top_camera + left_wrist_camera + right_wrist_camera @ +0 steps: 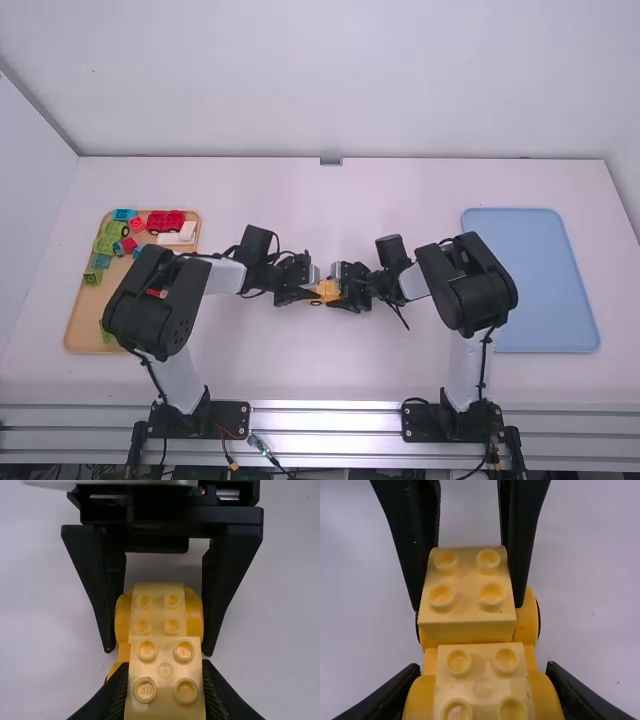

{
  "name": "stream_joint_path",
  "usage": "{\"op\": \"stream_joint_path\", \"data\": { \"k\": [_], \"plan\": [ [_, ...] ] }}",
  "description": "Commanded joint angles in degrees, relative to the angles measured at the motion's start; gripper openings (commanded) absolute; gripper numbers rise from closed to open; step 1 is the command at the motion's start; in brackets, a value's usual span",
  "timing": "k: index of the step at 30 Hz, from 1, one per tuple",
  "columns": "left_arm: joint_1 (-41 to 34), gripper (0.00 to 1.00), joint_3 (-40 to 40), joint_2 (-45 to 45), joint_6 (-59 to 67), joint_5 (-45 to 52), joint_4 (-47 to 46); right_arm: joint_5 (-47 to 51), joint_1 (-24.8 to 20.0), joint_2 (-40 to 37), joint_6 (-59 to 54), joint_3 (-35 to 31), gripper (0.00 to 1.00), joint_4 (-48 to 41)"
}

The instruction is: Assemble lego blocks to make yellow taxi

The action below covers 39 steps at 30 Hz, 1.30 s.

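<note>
In the high view my left gripper (310, 291) and right gripper (343, 288) meet at the yellow taxi parts (326, 291) mid-table. In the left wrist view, my left gripper (164, 668) is shut on a pale yellow two-by-two brick (165, 676). Opposite, the orange-yellow car base (194, 614), topped by another pale brick (157, 611), is gripped by its rounded sides. My right gripper (482, 671) is shut on that base (542, 695) in the right wrist view. The left gripper's brick (466, 617) is over the base's other end; whether it is fully seated, I cannot tell.
At the left, a wooden tray (72, 335) holds several loose pieces, including a red vehicle piece (165, 222), green parts (110, 238) and a white block (178, 238). A blue tray (545, 280) lies at the right, partly behind the right arm.
</note>
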Motion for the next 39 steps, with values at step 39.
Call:
{"op": "stream_joint_path", "data": {
  "k": [39],
  "plan": [
    [-0.46,0.45,-0.48,0.5,0.04,-0.68,0.04,-0.33,0.15,0.98,0.0,0.85,0.54,-1.01]
  ]
}}
